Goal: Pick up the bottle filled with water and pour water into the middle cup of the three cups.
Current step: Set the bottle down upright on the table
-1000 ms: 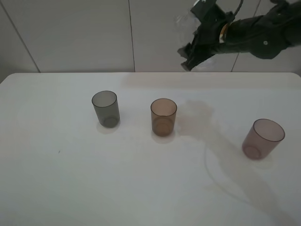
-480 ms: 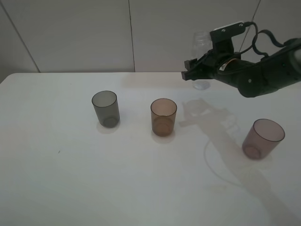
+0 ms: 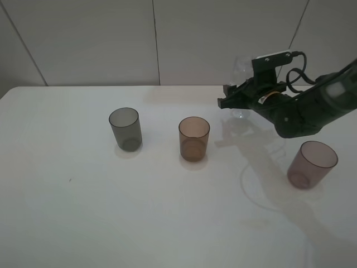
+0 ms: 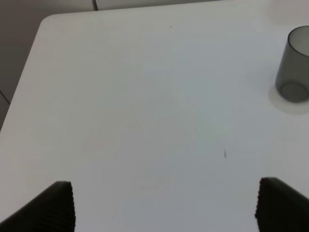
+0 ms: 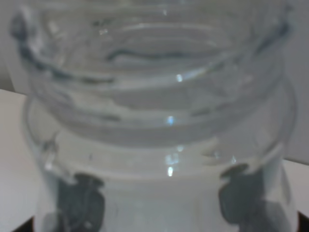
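Observation:
My right gripper (image 3: 234, 103) is shut on the clear capless bottle (image 3: 243, 65) and holds it upright, low over the table, behind and to the right of the amber-brown middle cup (image 3: 194, 138). I cannot tell whether the bottle touches the table. In the right wrist view the bottle's threaded neck (image 5: 154, 96) fills the picture, with the dark pads (image 5: 79, 205) showing through it. The smoky grey cup (image 3: 125, 128) stands at the left and also shows in the left wrist view (image 4: 294, 65). The mauve-pink cup (image 3: 312, 164) stands at the right. My left gripper (image 4: 164, 208) is open and empty over bare table.
The white table (image 3: 83, 212) ends at a pale panelled wall at the back. Its rounded far left corner (image 4: 46, 21) shows in the left wrist view. The right arm (image 3: 312, 106) and its cable reach in above the mauve-pink cup.
The right arm has come down from high against the wall. The bottle has gone from tilted to upright and now sits low, just behind and right of the amber-brown cup.

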`<control>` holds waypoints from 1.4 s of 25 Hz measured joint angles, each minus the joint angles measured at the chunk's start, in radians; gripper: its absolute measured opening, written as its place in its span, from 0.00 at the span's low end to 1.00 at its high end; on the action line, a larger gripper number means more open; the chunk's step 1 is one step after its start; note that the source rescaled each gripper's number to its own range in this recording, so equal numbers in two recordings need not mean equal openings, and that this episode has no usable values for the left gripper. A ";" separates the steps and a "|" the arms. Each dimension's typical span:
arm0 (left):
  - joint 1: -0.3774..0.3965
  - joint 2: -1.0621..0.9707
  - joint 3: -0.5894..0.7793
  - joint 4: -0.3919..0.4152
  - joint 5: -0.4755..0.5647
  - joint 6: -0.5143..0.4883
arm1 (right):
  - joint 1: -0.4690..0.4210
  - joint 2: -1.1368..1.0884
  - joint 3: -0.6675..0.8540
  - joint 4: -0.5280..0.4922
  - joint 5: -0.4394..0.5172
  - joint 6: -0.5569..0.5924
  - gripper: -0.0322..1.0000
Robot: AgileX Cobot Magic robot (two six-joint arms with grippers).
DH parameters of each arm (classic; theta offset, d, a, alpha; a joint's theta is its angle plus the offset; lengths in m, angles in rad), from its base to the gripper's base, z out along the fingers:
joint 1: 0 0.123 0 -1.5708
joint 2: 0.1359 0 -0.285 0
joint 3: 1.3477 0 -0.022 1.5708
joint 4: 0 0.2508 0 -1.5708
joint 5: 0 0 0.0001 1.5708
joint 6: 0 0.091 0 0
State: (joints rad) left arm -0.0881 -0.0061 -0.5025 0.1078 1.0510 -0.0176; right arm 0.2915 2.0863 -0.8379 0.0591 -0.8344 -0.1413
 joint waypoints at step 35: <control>0.000 0.000 0.000 0.000 0.000 0.000 | 0.000 0.003 0.000 0.000 -0.049 0.079 0.70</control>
State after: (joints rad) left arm -0.0881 -0.0061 -0.5025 0.1078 1.0510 -0.0176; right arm 0.2915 2.0890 -0.8379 0.0589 -0.8832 -0.0619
